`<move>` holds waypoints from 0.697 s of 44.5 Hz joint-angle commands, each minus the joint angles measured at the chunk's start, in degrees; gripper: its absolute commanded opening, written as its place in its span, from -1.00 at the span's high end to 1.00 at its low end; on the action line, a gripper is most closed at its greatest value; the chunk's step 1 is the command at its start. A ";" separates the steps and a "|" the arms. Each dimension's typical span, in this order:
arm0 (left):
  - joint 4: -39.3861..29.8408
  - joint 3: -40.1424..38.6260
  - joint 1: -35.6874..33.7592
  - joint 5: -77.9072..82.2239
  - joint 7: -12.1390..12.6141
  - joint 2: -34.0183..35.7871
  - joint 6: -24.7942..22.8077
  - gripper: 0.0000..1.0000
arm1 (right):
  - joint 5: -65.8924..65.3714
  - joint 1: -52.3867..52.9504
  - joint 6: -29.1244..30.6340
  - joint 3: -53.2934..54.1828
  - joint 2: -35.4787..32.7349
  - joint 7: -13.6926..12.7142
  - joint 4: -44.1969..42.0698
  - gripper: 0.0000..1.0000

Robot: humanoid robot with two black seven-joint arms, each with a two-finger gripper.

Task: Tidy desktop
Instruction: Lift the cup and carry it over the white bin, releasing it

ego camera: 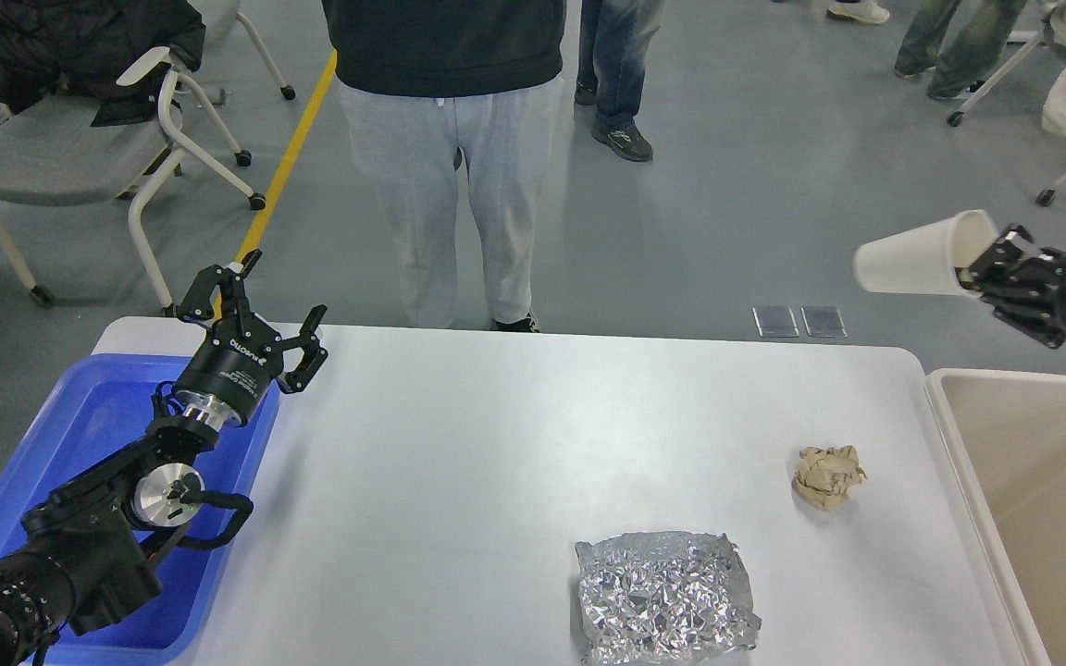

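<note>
**Across the white bench: two grippers, one empty and one loaded**

At centre, the bench (459,481) fills the lower half of the head view, a smooth white top with rounded far corners. Two items lie on its right portion: a crumpled sheet of silver foil (665,598) near the front edge, and a ball of brown paper (827,476) beyond it to the right, the two apart from each other.

Left gripper (278,314): raised above the bench's far left corner, over the far end of the blue tray (98,421). Its two fingers are spread wide, with nothing between them and nothing in contact.

Right gripper (982,268): held high at the right edge of view, above the floor just beyond the beige bin (959,462). Its fingers clamp the rim of a white paper cup (922,254), which lies tilted on its side with the base pointing left.

Behind the bench stands a person (450,157) in grey trousers; a grey chair (61,157) sits on the floor at far left.
</note>
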 commanded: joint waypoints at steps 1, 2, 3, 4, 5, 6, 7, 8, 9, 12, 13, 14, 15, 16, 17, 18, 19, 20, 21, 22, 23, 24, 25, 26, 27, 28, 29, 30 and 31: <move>0.01 0.00 0.00 0.00 0.00 0.00 0.01 -1.00 | 10.10 -4.99 -5.70 -0.04 4.51 -0.81 -20.51 1.00; 0.01 0.00 0.00 0.00 0.00 0.00 0.01 -1.00 | 11.24 -5.70 -6.14 -0.04 5.30 -0.98 -22.63 1.00; 0.01 0.00 0.00 0.00 0.00 0.00 -0.08 -1.00 | 12.30 -6.31 -6.49 -0.04 6.27 -1.16 -24.74 1.00; 0.01 0.00 0.00 0.00 0.00 0.00 -0.08 -1.00 | 13.35 -6.93 -6.93 -0.04 7.23 -1.42 -26.76 1.00; 0.01 0.00 0.00 0.00 0.00 0.00 0.00 -1.00 | 14.32 -7.63 -7.11 0.05 8.38 -1.77 -28.78 1.00; 0.01 0.00 0.00 0.00 0.00 0.00 0.01 -1.00 | 15.29 -8.16 -7.28 0.14 9.43 -2.04 -31.15 1.00; 0.01 0.00 0.00 0.00 0.00 0.00 -0.08 -1.00 | 16.43 -8.69 -7.28 0.23 10.57 -2.30 -33.61 1.00; 0.01 0.00 0.00 0.00 0.00 0.00 0.00 -1.00 | 17.40 -9.21 -7.28 0.23 11.72 -2.48 -36.07 1.00; 0.01 0.00 0.00 0.00 0.00 0.00 0.01 -1.00 | 18.45 -9.74 -7.28 0.31 13.03 -2.65 -38.88 1.00; 0.01 0.00 0.00 0.00 0.00 0.00 0.01 -1.00 | 21.35 -11.67 -7.28 0.75 17.51 -3.44 -47.05 1.00; 0.01 0.00 0.00 0.00 0.00 0.00 0.01 -1.00 | 22.23 -12.46 -7.37 0.84 19.18 -3.79 -50.13 1.00; 0.01 0.00 0.00 0.00 0.00 0.00 0.01 -1.00 | 23.02 -12.99 -7.37 0.93 20.50 -4.06 -52.24 1.00; 0.01 0.00 0.00 0.00 0.00 0.00 0.01 -1.00 | 23.82 -13.43 -7.37 1.10 21.82 -4.32 -54.62 1.00; 0.01 0.00 0.00 0.00 0.00 0.00 0.01 -1.00 | 24.52 -13.87 -7.37 1.19 23.23 -4.41 -56.73 1.00; 0.01 0.00 0.00 0.00 0.00 0.00 0.01 -1.00 | 25.14 -14.40 -7.46 1.45 24.37 -4.41 -58.31 1.00; 0.01 0.00 0.00 0.00 0.00 0.00 0.01 -1.00 | 25.75 -14.84 -7.55 1.63 25.43 -4.50 -59.90 1.00; 0.01 0.00 0.00 0.00 0.00 0.00 0.01 -1.00 | 26.10 -15.28 -7.72 1.98 26.57 -4.50 -61.22 1.00; 0.01 0.00 0.00 0.00 0.00 0.00 0.01 -1.00 | 26.28 -15.72 -7.81 2.42 27.45 -4.50 -62.36 1.00; 0.01 0.00 0.00 0.00 0.00 0.00 0.01 -1.00 | 26.37 -16.07 -7.98 2.95 28.24 -4.59 -63.59 1.00; 0.01 0.00 0.00 0.00 0.00 0.00 0.01 -1.00 | 26.46 -16.42 -8.07 3.82 29.12 -4.59 -64.65 1.00; 0.01 0.00 0.00 0.00 0.00 0.00 0.01 -1.00 | 26.46 -16.77 -8.07 4.70 29.83 -4.67 -65.79 1.00; 0.01 0.00 0.00 0.00 0.00 0.00 0.01 -1.00 | 26.37 -17.13 -8.07 5.84 30.44 -4.76 -66.85 1.00; 0.01 0.00 0.00 0.00 0.00 0.00 0.01 -1.00 | 26.37 -17.56 -8.16 6.81 30.97 -4.94 -67.90 1.00; 0.01 0.00 0.00 0.00 0.00 0.00 0.01 -1.00 | 26.46 -18.00 -8.16 7.60 31.32 -5.11 -68.69 1.00; 0.01 0.00 0.00 0.00 0.00 0.00 0.01 -1.00 | 26.37 -18.36 -8.16 8.22 31.67 -5.38 -69.40 1.00; 0.01 0.00 0.00 0.00 0.00 0.00 0.01 -1.00 | 26.37 -18.79 -8.16 8.83 31.85 -5.55 -69.84 1.00; 0.01 0.00 0.00 0.00 0.00 0.00 0.01 -1.00 | 26.46 -19.15 -8.16 9.27 32.03 -5.64 -70.19 1.00; 0.01 0.00 0.00 0.00 0.00 0.00 0.01 -1.00 | 26.37 -19.50 -8.16 9.71 32.20 -5.64 -70.46 1.00; 0.01 0.00 0.00 0.00 0.00 0.00 0.01 -1.00 | 26.37 -19.85 -8.25 10.24 32.38 -5.73 -70.72 1.00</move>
